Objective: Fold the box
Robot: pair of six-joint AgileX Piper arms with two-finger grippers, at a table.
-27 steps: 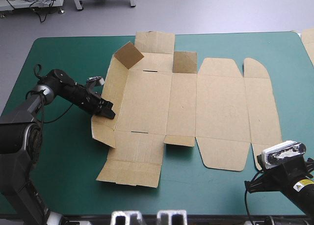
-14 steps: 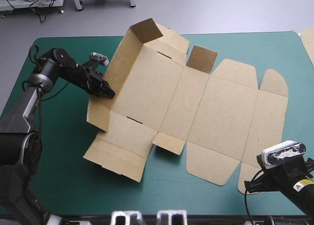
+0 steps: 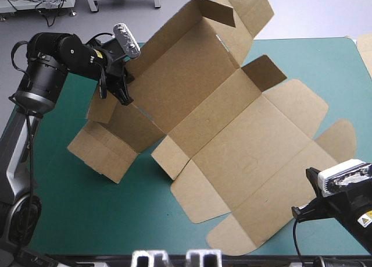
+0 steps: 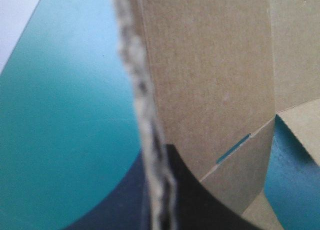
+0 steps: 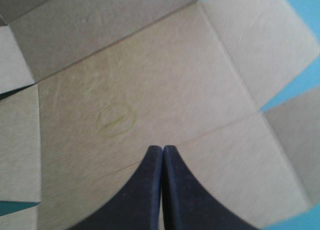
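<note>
High view — left gripper [image 3: 121, 96] on box [image 3: 232, 133]

Teal-green table [image 3: 75, 214] — brown box [image 3: 261, 145] across it (left end aloft, right end flat).

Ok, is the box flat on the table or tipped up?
Tipped up: the left gripper, shut on the box, holds its left half raised; the right half lies on the table.
</note>
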